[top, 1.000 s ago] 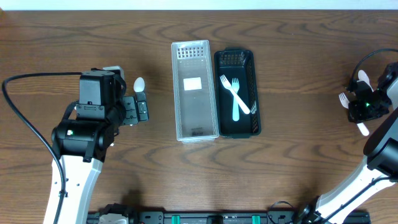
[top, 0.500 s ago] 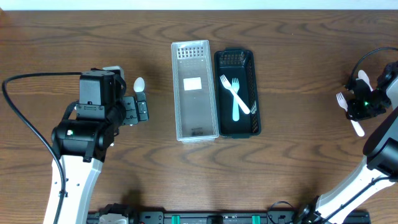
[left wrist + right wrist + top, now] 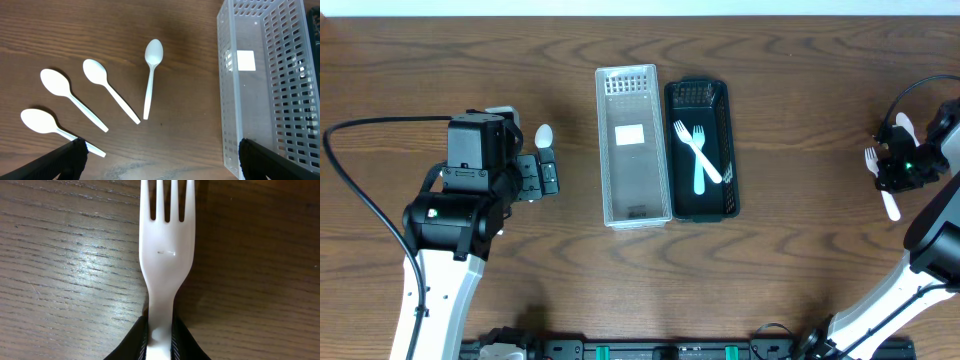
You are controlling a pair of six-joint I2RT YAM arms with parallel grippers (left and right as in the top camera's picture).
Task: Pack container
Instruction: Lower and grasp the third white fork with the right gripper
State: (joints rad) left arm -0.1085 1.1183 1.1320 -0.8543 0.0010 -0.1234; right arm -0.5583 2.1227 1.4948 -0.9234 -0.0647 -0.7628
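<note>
A clear mesh bin (image 3: 633, 146) and a black mesh bin (image 3: 701, 150) stand side by side at mid-table. The black bin holds two forks (image 3: 698, 152), one white, one pale blue. My right gripper (image 3: 891, 178) at the far right is shut on a white fork (image 3: 165, 255), fingers pinching its handle just above the table. Another white utensil (image 3: 904, 125) lies behind it. My left gripper (image 3: 160, 160) is open over the wood left of the clear bin (image 3: 265, 80). Several white spoons (image 3: 150, 75) lie fanned out before it; only one spoon (image 3: 544, 134) shows from overhead.
The left arm's body (image 3: 470, 190) covers most of the spoons from above. The right arm's cable (image 3: 910, 95) loops near the table's right edge.
The right gripper with the fork has shifted slightly, and the fork's handle has swung a little. The left arm has not moved.
</note>
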